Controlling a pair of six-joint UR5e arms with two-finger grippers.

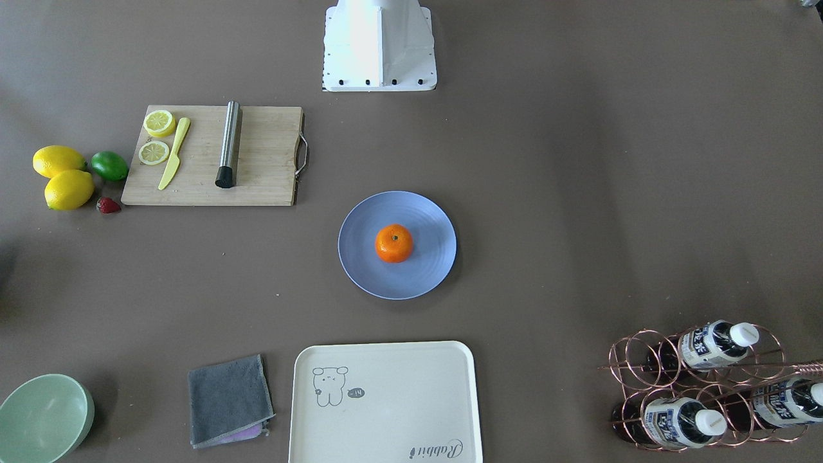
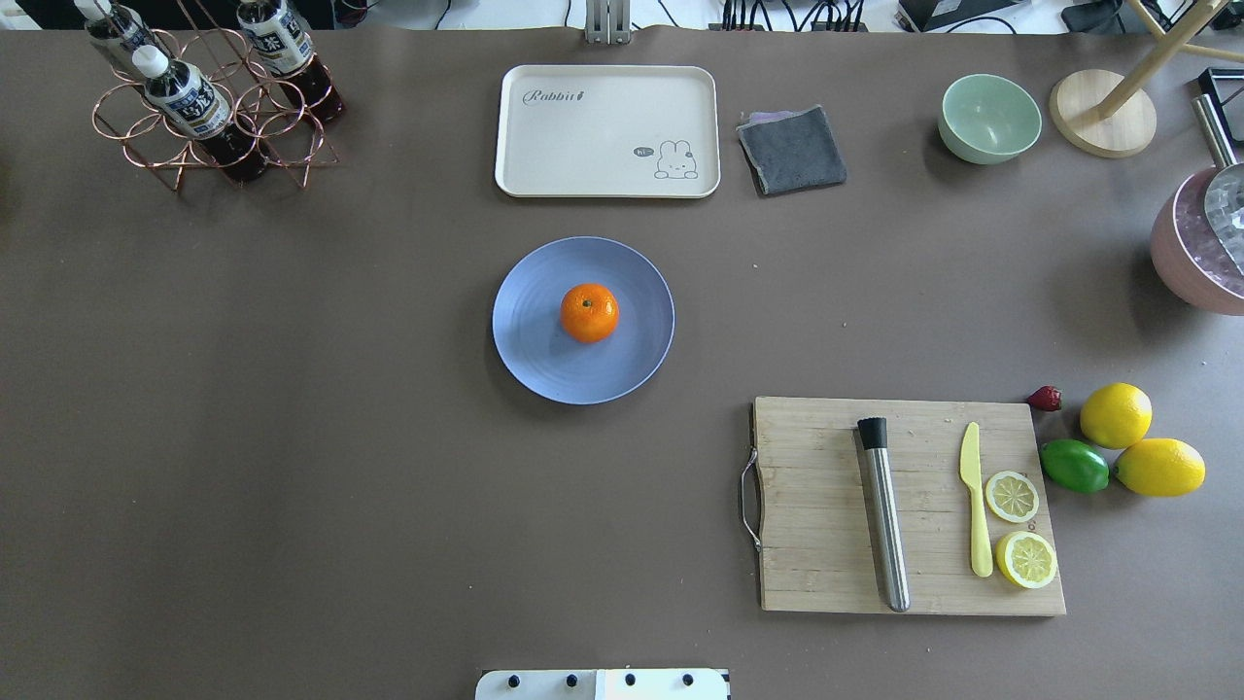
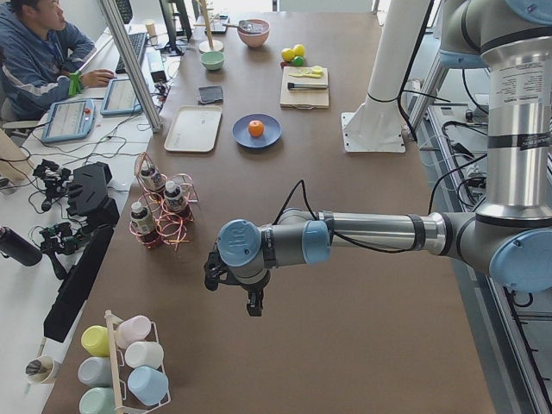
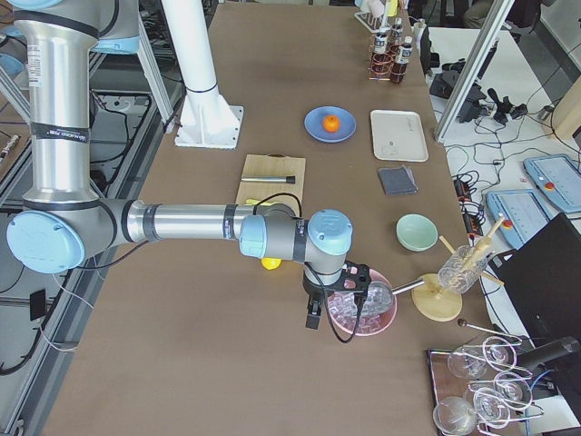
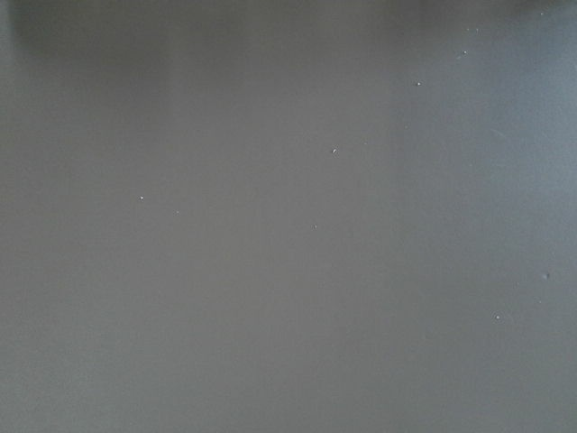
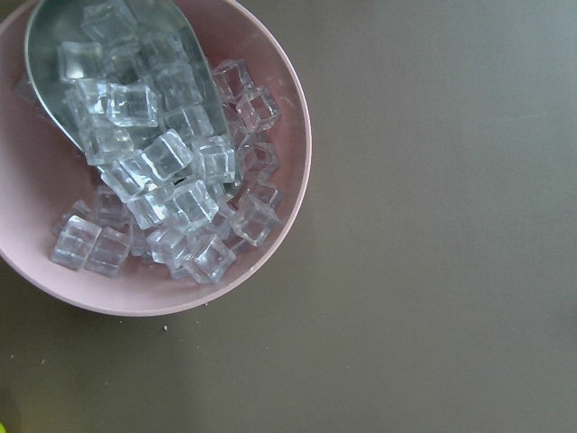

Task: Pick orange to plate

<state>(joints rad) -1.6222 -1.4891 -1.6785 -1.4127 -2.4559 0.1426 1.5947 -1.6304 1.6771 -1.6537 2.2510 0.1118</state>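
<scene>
Brown tabletop (image 2: 292, 437) is all that's seen by the left wrist cam. Left gripper (image 3: 253, 304) and right gripper (image 4: 311, 318) are caught only in the side views, with fingers apart on both. Right gripper is hung beside a pink bowl (image 6: 135, 293). Its contents are shown up close by the right wrist cam: ice cubes (image 6: 171, 176) w/ a metal scoop (image 6: 45, 45). Farther out, mid-table, the orange (image 2: 589, 312) is seated at the centre of the plate (image 2: 530, 340), well apart from both grippers. At the far left, bottles (image 2: 185, 97) are held in a wire rack (image 2: 292, 156).
</scene>
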